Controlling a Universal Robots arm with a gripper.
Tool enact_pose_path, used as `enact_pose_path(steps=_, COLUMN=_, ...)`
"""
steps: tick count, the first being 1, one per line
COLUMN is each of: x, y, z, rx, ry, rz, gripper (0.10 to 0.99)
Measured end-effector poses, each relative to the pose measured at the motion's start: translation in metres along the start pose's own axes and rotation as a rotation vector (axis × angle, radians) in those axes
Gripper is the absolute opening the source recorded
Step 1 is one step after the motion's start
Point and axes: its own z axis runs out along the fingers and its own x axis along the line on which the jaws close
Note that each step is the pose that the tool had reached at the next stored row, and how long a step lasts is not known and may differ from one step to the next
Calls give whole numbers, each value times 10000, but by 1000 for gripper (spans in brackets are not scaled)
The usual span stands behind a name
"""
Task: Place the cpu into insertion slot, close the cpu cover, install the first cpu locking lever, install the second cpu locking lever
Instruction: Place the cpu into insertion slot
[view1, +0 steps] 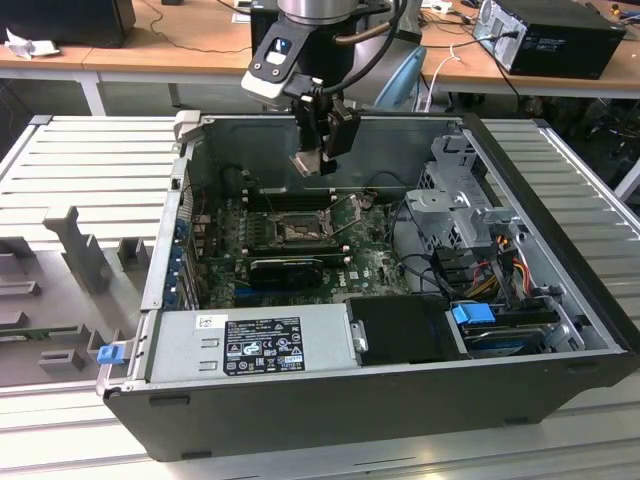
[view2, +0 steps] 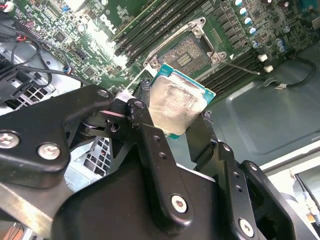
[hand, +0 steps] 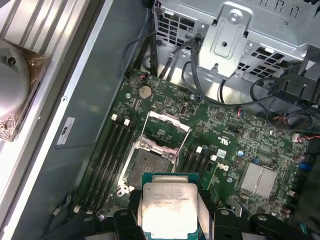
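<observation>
My gripper (view1: 316, 160) hangs inside the open computer case, shut on the cpu (view1: 306, 163), above the green motherboard (view1: 370, 262). In both wrist views the cpu (view2: 177, 105) (hand: 169, 212) sits flat between the two black fingers (view2: 145, 125), silvery face showing, with a teal edge. The insertion slot (hand: 146, 167) (view2: 187, 52) (view1: 297, 232) lies uncovered below it, some way off. The cpu cover (hand: 167, 131) stands tilted up at the slot's far side. A thin metal lever (view2: 240, 65) sticks out beside the slot.
The case holds a power supply (view1: 250, 340) at the front, a metal drive cage (view1: 460, 200) with cables on the exterior view's right, and a black card (view1: 285, 268) near the slot. Memory slots (hand: 107, 160) flank the socket. Grey fixture blocks (view1: 80, 250) stand outside the case.
</observation>
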Motion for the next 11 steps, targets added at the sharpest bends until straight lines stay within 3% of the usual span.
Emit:
enact_pose_path(steps=7, x=0, y=-1, z=9, rx=-12, ry=-38, rz=456, gripper=529)
enact_pose_path(steps=11, x=0, y=-2, z=21, rx=-27, ry=-107, rz=1241, gripper=529)
